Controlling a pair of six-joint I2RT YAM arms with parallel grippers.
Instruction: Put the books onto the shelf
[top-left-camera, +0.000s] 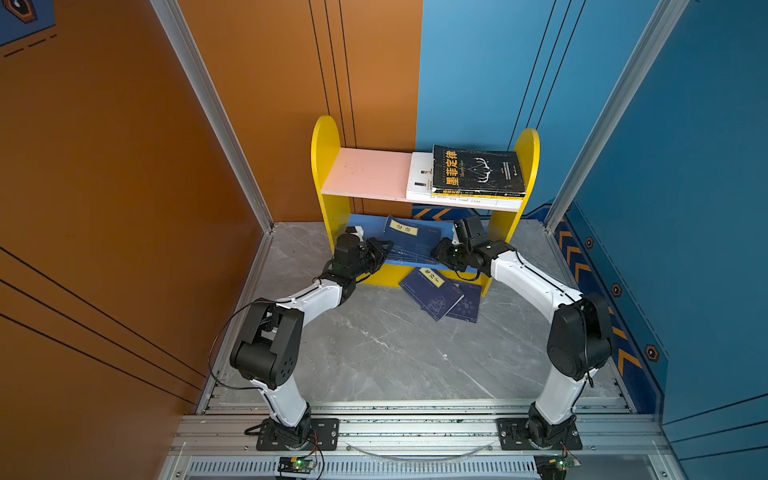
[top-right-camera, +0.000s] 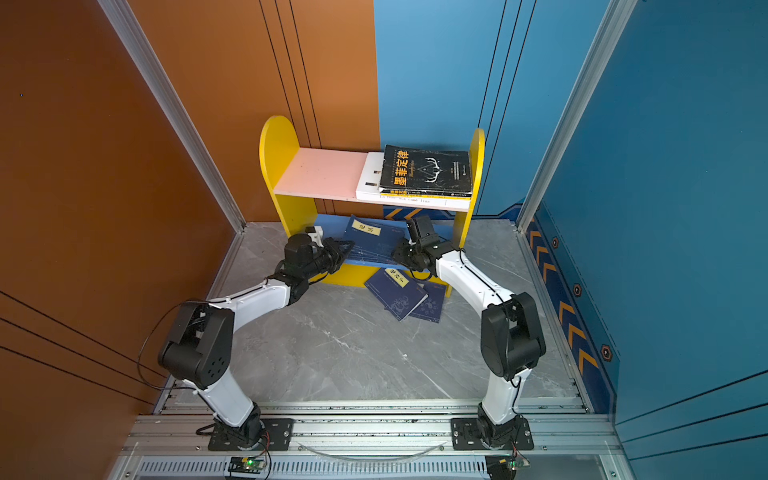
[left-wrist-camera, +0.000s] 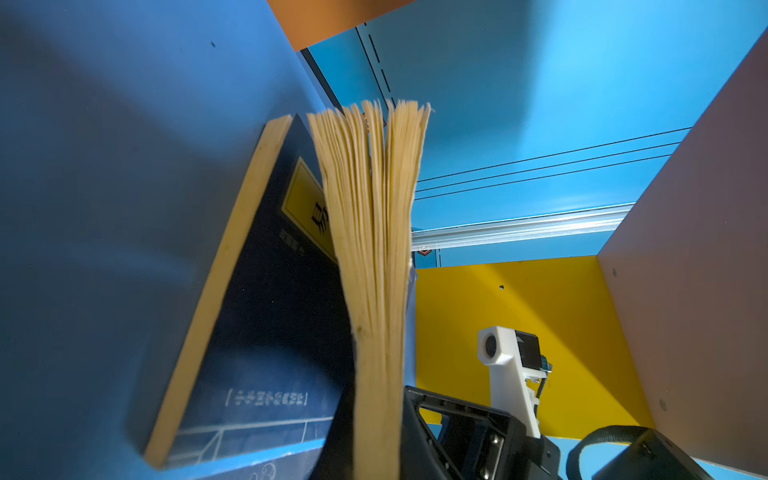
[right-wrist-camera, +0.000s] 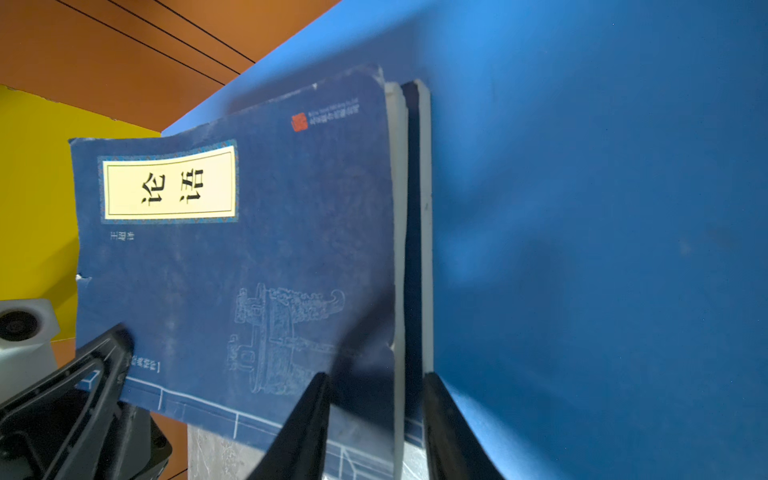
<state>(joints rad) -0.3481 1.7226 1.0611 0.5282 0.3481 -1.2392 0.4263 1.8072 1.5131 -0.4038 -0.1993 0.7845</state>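
Books lie in three places. On the shelf (top-left-camera: 326, 166), on its pink board (top-left-camera: 365, 172), the black book (top-left-camera: 478, 170) covers most of the white book (top-left-camera: 419, 176). On the blue board (top-left-camera: 365, 222) the left gripper (top-left-camera: 384, 249) pinches the pages of a navy book (top-left-camera: 411, 243). The right gripper (top-left-camera: 437, 251) has its fingers narrowly apart around the opposite edge. A second dark cover (right-wrist-camera: 412, 249) below is mostly hidden. Other navy books (top-left-camera: 434, 293) overlap on the grey marble floor (top-left-camera: 395, 353), between an orange wall (top-left-camera: 104, 166) and a blue wall (top-left-camera: 685, 166).

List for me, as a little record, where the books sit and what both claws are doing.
Upper board: black book stacked on white book
Lower board: shelved navy books
Floor: two navy books overlapping, in front of the shelf
Left gripper: shut on one shelved navy book's fanned pages
Right gripper: jaws apart, astride the shelved navy books' edge
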